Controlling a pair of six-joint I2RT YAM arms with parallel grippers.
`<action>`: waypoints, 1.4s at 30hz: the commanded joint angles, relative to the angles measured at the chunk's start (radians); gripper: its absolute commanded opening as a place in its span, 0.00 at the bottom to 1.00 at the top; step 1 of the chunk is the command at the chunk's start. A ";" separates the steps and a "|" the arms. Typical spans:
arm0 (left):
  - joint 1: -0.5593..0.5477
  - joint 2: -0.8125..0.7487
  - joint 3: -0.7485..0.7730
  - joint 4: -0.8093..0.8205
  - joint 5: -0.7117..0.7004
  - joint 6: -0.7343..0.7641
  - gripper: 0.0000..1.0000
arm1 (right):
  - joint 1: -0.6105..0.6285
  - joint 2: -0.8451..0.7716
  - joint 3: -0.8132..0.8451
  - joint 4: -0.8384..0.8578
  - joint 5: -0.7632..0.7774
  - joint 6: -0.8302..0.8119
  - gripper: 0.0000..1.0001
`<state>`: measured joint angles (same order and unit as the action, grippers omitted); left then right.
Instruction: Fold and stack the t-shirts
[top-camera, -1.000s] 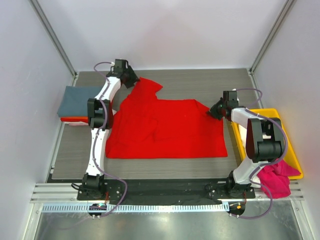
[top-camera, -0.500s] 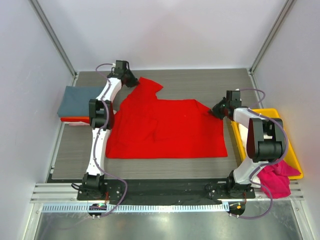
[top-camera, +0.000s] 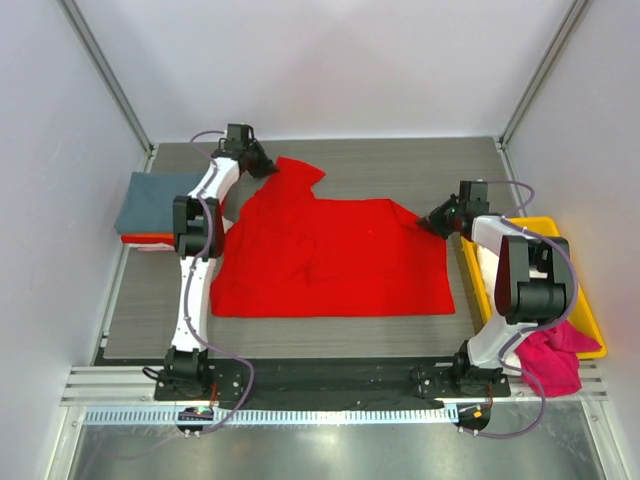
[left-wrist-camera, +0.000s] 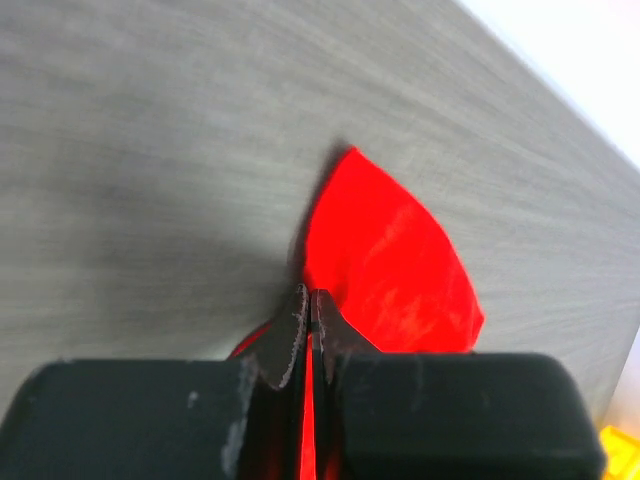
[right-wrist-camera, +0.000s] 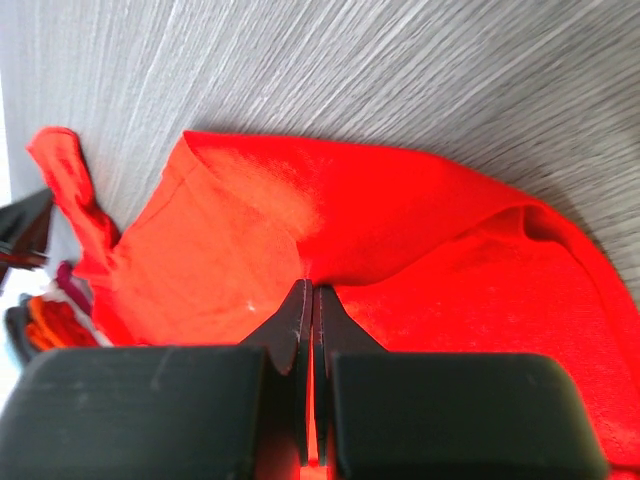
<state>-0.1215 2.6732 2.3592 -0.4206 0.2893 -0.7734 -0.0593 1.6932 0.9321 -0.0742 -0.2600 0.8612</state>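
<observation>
While the red shirt (top-camera: 330, 260) lies spread on the table (top-camera: 420, 165), the left claw (top-camera: 270, 171) pinches its far left corner and the right claw (top-camera: 431, 222) pinches its right edge

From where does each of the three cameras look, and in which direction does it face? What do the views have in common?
Top external: above and behind the arm bases, facing down at the table; both whole arms show, with the left tool and right tool at the red t-shirt.
Left wrist: on the left arm, facing along the shut left tool to a red cloth tip.
Right wrist: on the right arm, facing along the shut right tool over red cloth.
Shared: all three show the red t-shirt on the grey table.
</observation>
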 joint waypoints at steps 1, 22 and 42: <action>0.006 -0.131 -0.075 0.025 0.056 0.046 0.00 | -0.033 -0.040 0.002 0.036 -0.080 0.022 0.01; -0.055 -0.739 -0.719 0.238 -0.130 0.284 0.00 | -0.114 -0.052 0.054 -0.067 -0.079 -0.042 0.01; -0.236 -1.240 -1.248 0.399 -0.548 0.324 0.00 | -0.148 -0.141 0.025 -0.151 -0.096 -0.065 0.01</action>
<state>-0.3260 1.5288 1.1378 -0.0902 -0.1242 -0.4770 -0.1989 1.6203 0.9649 -0.2169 -0.3508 0.8173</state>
